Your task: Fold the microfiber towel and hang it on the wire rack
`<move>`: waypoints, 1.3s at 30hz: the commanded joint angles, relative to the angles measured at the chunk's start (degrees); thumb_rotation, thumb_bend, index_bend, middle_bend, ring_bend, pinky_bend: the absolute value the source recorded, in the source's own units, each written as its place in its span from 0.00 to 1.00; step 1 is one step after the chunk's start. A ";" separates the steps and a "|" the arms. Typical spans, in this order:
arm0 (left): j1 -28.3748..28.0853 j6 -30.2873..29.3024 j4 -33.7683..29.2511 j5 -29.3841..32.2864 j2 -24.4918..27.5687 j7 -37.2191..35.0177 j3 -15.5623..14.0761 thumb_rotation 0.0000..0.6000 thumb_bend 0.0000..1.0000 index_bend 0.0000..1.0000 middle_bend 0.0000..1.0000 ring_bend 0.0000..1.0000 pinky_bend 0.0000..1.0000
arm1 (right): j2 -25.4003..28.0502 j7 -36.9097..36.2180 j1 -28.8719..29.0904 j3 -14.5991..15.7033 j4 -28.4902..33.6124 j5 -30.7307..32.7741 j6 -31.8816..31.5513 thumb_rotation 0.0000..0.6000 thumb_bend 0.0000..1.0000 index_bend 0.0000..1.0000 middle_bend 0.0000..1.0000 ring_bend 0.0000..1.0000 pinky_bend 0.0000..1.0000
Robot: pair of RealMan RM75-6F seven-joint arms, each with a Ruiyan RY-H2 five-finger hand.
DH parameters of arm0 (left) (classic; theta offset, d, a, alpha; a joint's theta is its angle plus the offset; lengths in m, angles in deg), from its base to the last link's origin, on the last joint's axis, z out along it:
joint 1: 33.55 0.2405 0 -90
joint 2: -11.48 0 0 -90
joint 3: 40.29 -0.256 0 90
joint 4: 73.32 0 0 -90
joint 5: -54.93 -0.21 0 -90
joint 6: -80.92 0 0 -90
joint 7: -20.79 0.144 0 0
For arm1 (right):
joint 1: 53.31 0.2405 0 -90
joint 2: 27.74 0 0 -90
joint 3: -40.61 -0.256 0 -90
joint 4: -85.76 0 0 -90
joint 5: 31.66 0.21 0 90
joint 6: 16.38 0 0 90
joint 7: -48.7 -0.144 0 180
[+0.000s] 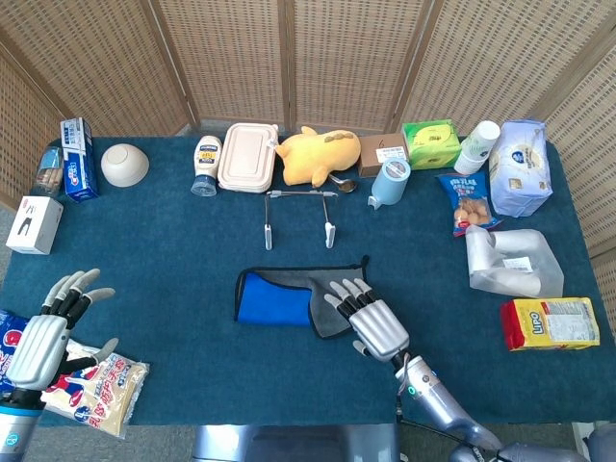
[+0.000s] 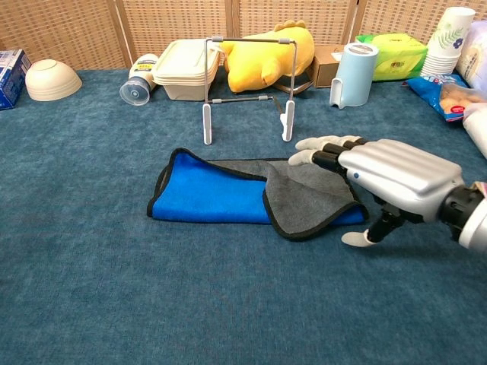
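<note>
The blue-carpeted tabletop (image 1: 173,250) carries the microfiber towel (image 2: 228,196), lying half folded with its grey flap turned over the blue, directly under and to the left of the right robot hand (image 2: 380,179). That robot hand hovers flat with fingers spread wide, holding nothing, its fingertips (image 1: 339,292) over the towel's grey corner. The wire rack (image 2: 247,87) stands beyond its fingertips, while the left robot hand (image 1: 46,337), also spread and empty, sits far off over a snack bag (image 1: 96,385).

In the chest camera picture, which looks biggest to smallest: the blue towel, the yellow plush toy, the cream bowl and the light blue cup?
1. Towel, clearly the widest.
2. Plush toy, though the wire rack partly hides it.
3 and 4. Bowl and light blue cup look similar; unsure.
The towel lies nearest the camera, which enlarges it.
</note>
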 commanded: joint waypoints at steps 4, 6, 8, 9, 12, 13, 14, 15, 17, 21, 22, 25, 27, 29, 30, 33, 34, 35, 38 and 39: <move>0.19 0.34 -0.25 0.10 -0.04 0.10 0.11 1.00 0.34 0.23 0.09 0.00 0.00 | -3.00 -2.29 1.38 0.47 -5.80 -3.09 -2.07 1.00 0.18 0.09 0.03 0.00 0.00; 0.24 0.42 -0.31 0.17 -0.04 0.09 0.16 1.00 0.34 0.23 0.09 0.00 0.00 | -3.52 -2.90 1.57 0.57 -6.69 -3.37 -2.29 1.00 0.18 0.09 0.03 0.00 0.00; 0.30 0.49 -0.34 0.20 -0.09 0.05 0.23 1.00 0.34 0.23 0.09 0.00 0.00 | -4.12 -3.31 1.82 0.57 -7.65 -3.71 -2.63 1.00 0.18 0.09 0.03 0.00 0.00; 0.33 0.54 -0.37 0.22 -0.08 -0.03 0.26 1.00 0.34 0.23 0.09 0.00 0.00 | -4.49 -3.40 2.03 0.59 -8.30 -3.90 -2.71 1.00 0.18 0.09 0.03 0.00 0.00; 0.37 0.67 -0.30 0.17 -0.15 -0.36 0.35 1.00 0.34 0.23 0.09 0.00 0.00 | -5.40 -3.75 2.84 0.43 -9.85 -4.11 -2.38 1.00 0.18 0.09 0.03 0.00 0.00; 0.41 0.65 -0.25 0.21 -0.19 -0.39 0.44 1.00 0.34 0.23 0.09 0.00 0.00 | -5.67 -3.93 3.03 0.37 -10.22 -4.17 -2.45 1.00 0.18 0.09 0.03 0.00 0.00; 0.45 0.63 -0.20 0.29 -0.22 -0.44 0.51 1.00 0.34 0.23 0.09 0.00 0.00 | -5.88 -4.01 3.20 0.33 -10.53 -4.25 -2.51 1.00 0.18 0.09 0.03 0.00 0.00; 0.47 0.64 -0.17 0.34 -0.24 -0.51 0.56 1.00 0.34 0.23 0.09 0.00 0.00 | -6.10 -4.08 3.35 0.28 -10.79 -4.24 -2.50 1.00 0.18 0.09 0.03 0.00 0.00; 0.52 0.69 -0.03 0.40 -0.29 -0.75 0.65 1.00 0.34 0.23 0.09 0.00 0.00 | -6.68 -4.32 3.73 0.08 -11.30 -4.19 -2.49 1.00 0.18 0.09 0.03 0.00 0.00; 0.66 0.64 0.29 0.51 -0.43 -0.99 0.84 1.00 0.34 0.23 0.09 0.00 0.00 | -7.73 -4.85 4.34 -0.15 -12.15 -4.10 -2.52 1.00 0.18 0.10 0.03 0.00 0.00; 0.72 0.58 0.35 0.55 -0.45 -1.02 0.89 1.00 0.34 0.23 0.09 0.00 0.00 | -8.00 -4.99 4.45 -0.22 -12.27 -4.05 -2.56 1.00 0.18 0.11 0.03 0.00 0.00; 0.93 0.39 0.49 0.71 -0.50 -1.16 1.02 1.00 0.34 0.23 0.09 0.00 0.00 | -8.80 -5.57 4.66 -0.41 -12.62 -3.89 -2.88 1.00 0.20 0.15 0.03 0.00 0.00; 1.06 0.38 0.59 0.81 -0.52 -1.32 1.04 1.00 0.34 0.23 0.09 0.00 0.00 | -9.44 -6.03 4.86 -0.58 -12.99 -3.87 -3.21 1.00 0.24 0.20 0.03 0.00 0.00; 1.15 0.40 0.65 0.85 -0.50 -1.47 1.03 1.00 0.34 0.23 0.09 0.00 0.00 | -9.94 -6.30 5.03 -0.68 -13.33 -3.89 -3.47 1.00 0.28 0.26 0.03 0.00 0.00; 1.19 0.41 0.70 0.85 -0.49 -1.54 1.03 1.00 0.34 0.23 0.09 0.00 0.00 | -10.17 -6.38 5.12 -0.76 -13.46 -3.86 -3.57 1.00 0.29 0.28 0.03 0.00 0.00; 1.36 0.26 0.75 0.82 -0.43 -1.72 1.07 1.00 0.34 0.23 0.09 0.00 0.00 | -10.88 -6.71 5.51 -1.02 -13.97 -3.83 -3.79 1.00 0.31 0.34 0.04 0.00 0.00; 1.44 0.19 0.78 0.87 -0.40 -1.80 1.09 1.00 0.34 0.23 0.09 0.00 0.00 | -11.08 -6.77 5.57 -1.07 -14.17 -3.75 -3.83 1.00 0.32 0.35 0.04 0.00 0.00; 1.54 0.14 0.84 0.92 -0.34 -1.88 1.09 1.00 0.34 0.23 0.09 0.00 0.00 | -11.28 -6.92 5.61 -1.09 -14.40 -3.65 -3.92 1.00 0.33 0.36 0.04 0.00 0.00; 1.73 0.09 0.84 1.05 -0.18 -2.11 1.12 1.00 0.34 0.23 0.09 0.00 0.00 | -11.62 -7.52 5.55 -1.08 -14.83 -3.33 -4.19 1.00 0.39 0.38 0.05 0.00 0.00; 1.76 0.10 0.84 1.04 -0.12 -2.19 1.12 1.00 0.34 0.23 0.09 0.00 0.00 | -11.67 -7.67 5.51 -1.06 -14.97 -3.28 -4.33 1.00 0.40 0.38 0.05 0.00 0.00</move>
